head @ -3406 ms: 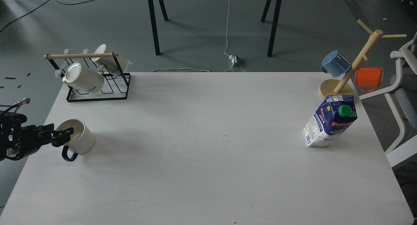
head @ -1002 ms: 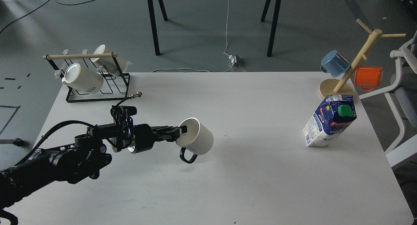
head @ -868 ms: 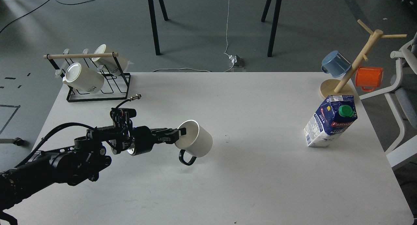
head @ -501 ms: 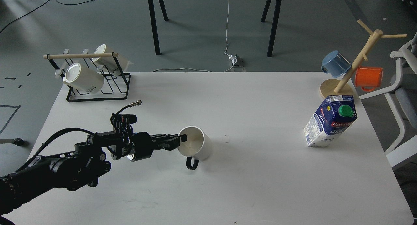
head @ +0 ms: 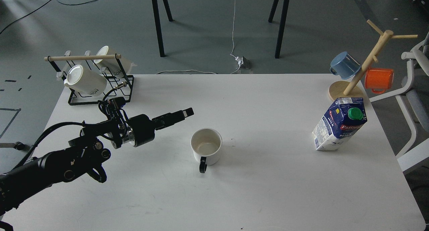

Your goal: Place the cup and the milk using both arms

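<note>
Head view: milk (head: 339, 124) carton reads "Pascual" in red, standing at the table's (head: 268, 197) right side near the wooden mug tree (head: 365, 67). Cup (head: 206, 146) sits upright mid-table, handle toward the camera. Left gripper (head: 186, 112) hangs up-left of it, holding nothing; can't tell the gap. Rack mugs (head: 85, 81) show dark letters.

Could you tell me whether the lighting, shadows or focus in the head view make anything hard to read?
Head view: light is soft and even, no glare; the cup and milk stand sharp, each casting a faint shadow on the table; only the left hand reads dark, its fingers hard to separate.
</note>
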Controlling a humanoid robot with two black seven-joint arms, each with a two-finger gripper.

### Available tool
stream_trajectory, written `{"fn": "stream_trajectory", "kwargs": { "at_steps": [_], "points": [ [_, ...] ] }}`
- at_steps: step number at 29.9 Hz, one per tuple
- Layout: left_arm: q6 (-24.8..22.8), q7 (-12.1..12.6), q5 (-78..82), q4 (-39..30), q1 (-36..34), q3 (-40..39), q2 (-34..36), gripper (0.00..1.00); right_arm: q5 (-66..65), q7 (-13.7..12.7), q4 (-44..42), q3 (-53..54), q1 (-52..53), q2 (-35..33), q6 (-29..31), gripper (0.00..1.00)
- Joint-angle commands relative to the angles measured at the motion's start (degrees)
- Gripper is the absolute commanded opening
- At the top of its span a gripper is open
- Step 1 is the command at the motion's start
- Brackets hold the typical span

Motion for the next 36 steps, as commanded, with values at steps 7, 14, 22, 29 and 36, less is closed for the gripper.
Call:
{"fn": "stream_trajectory", "kwargs": {
  "at_steps": [7, 14, 22, 29, 36],
  "points": [
    [-17.31, 0.0, -29.96, -4.51, 0.29, -16.16, 5.95, 0.84, 2.98, -7.73, 6.17, -0.01, -6.39, -0.95, 0.0, 1.0],
    [-20.02, 0.0, -47.49, -4.25, 0.29, -19.7, 11.23, 0.87, 12.57, -14.6, 25.57, -0.1, -18.0, -0.77, 0.0, 1.0],
    [-20.02, 0.0, -47.41, -4.6, 3.28, -19.26, 11.32, 0.91, 11.34, -13.99, 38.43, -0.1, -22.05, 4.32, 0.0, 1.0],
    [-20.02, 0.0, -47.41, -4.6, 4.43, -19.26, 10.79, 0.92, 7.74, -13.99, 38.17, -0.89, -21.96, 8.45, 0.0, 1.0],
    [-20.02, 0.0, -47.41, -4.6, 4.6, -19.17, 10.53, 0.92, 6.24, -13.99, 36.59, -0.27, -20.91, 13.38, 0.0, 1.0]
  ]
}}
